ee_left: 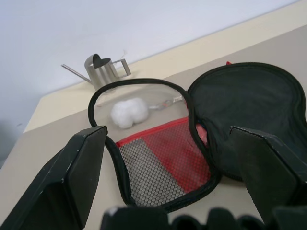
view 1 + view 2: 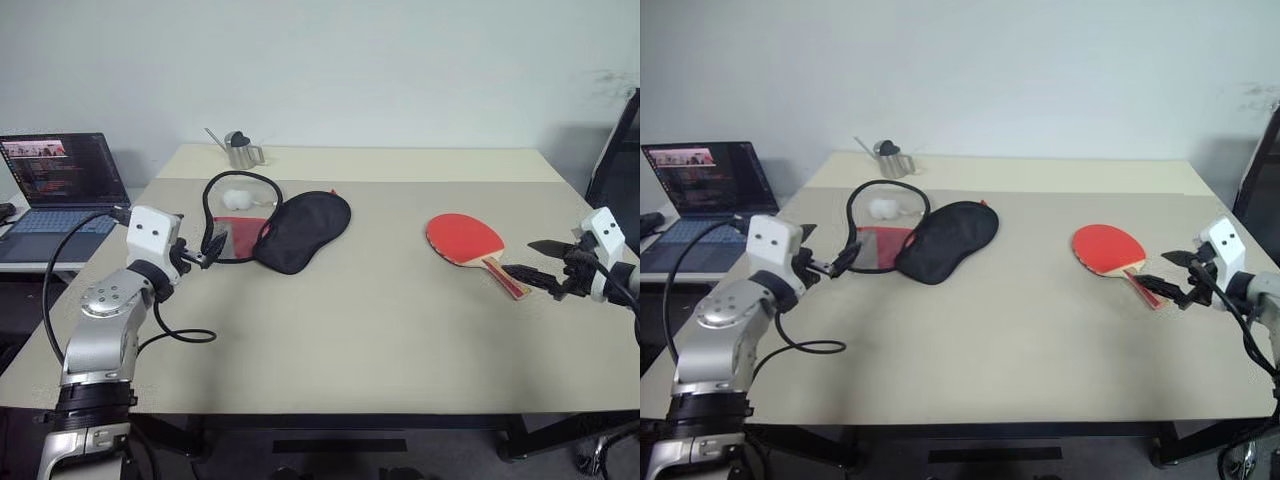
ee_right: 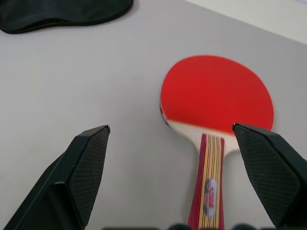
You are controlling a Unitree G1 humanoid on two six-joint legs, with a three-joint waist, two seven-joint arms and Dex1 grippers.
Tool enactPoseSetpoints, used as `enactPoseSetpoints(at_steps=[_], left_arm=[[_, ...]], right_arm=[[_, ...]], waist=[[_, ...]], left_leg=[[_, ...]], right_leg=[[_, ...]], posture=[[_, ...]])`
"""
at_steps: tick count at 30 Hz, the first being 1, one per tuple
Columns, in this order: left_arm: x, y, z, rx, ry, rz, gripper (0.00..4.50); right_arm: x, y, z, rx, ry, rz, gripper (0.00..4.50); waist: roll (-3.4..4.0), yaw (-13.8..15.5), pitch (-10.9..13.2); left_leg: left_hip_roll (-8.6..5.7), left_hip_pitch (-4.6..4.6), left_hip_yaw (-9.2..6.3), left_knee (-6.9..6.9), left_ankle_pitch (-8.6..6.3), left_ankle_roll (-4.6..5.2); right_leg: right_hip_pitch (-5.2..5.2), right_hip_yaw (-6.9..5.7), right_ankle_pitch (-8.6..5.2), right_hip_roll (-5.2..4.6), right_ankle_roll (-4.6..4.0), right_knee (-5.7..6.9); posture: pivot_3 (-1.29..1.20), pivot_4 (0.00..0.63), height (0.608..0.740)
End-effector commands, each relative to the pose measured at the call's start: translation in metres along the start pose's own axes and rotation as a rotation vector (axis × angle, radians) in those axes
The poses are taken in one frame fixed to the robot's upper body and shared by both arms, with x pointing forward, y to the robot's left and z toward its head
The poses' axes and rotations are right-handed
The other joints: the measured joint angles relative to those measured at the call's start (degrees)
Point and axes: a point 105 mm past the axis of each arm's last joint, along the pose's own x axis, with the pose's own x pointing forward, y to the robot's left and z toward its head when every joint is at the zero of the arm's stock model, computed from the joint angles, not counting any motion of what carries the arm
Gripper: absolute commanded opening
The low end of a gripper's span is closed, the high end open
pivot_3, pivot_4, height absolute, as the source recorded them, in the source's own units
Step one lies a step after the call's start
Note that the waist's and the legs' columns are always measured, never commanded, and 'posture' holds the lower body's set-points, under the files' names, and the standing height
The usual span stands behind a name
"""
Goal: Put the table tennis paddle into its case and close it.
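Two wide-open grippers, nothing held: flat red-faced table tennis paddle [image 3: 216,96] lies on the beige table [image 2: 380,320], just ahead of the right gripper [image 2: 535,262].

Its striped wooden handle [image 3: 207,191] points back between the right jaws, nearer one finger. The paddle looks rigid and light, with a grippy rubber face; the handle seems the surest hold, though it lies flat against the table. Ahead of the left gripper [image 2: 212,245], whose jaws also stand wide, the soft black-and-red zip case [image 1: 201,139] lies unzipped and limp, likely floppy. Within its black rim: white fluffy ball [image 1: 129,112]; beyond it: small metal watering can [image 1: 103,67].
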Motion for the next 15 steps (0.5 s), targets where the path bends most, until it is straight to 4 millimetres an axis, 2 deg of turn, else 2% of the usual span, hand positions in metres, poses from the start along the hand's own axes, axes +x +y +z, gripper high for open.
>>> enactPoseSetpoints(at_steps=[1,6,10,12,15], left_arm=[[-0.012,0.027,0.006,0.060,-0.015,0.137,4.45],[-0.031,0.062,0.004,0.073,-0.012,0.297,4.45],[-0.047,0.089,-0.004,0.068,0.020,0.397,4.45],[-0.053,0.088,-0.007,0.057,0.038,0.349,4.45],[-0.063,0.089,-0.013,0.043,0.073,0.269,4.45]], right_arm=[[-0.012,-0.008,0.011,-0.025,-0.033,-0.044,4.50],[-0.018,-0.005,0.018,-0.013,-0.055,-0.057,4.50],[-0.026,-0.010,0.013,-0.004,-0.033,-0.083,4.50],[-0.028,-0.016,0.004,0.029,-0.023,-0.100,4.50],[-0.029,-0.011,-0.007,0.053,0.009,-0.082,4.50]], waist=[[0.00,-0.1,0.0],[0.00,-0.1,0.0],[0.00,-0.1,0.0],[0.00,-0.1,0.0],[0.00,-0.1,0.0]], left_leg=[[0.00,0.00,-0.01,0.00,0.00,0.00],[0.03,0.01,-0.02,0.00,0.00,0.00],[0.01,0.01,-0.02,0.00,0.00,0.00],[0.01,0.01,-0.01,-0.01,0.00,0.00],[0.01,0.01,0.01,-0.02,0.00,0.00]], right_leg=[[0.00,0.00,0.00,0.00,0.00,0.00],[0.00,-0.01,0.00,0.03,0.00,0.01],[0.00,-0.01,0.00,0.01,0.00,0.00],[0.01,-0.01,0.00,0.00,0.00,-0.03],[0.01,-0.01,0.00,-0.01,0.00,-0.02]], posture=[[0.00,0.150,0.740],[0.00,0.150,0.740],[0.00,0.150,0.740],[0.00,0.150,0.740],[0.00,0.150,0.740]])
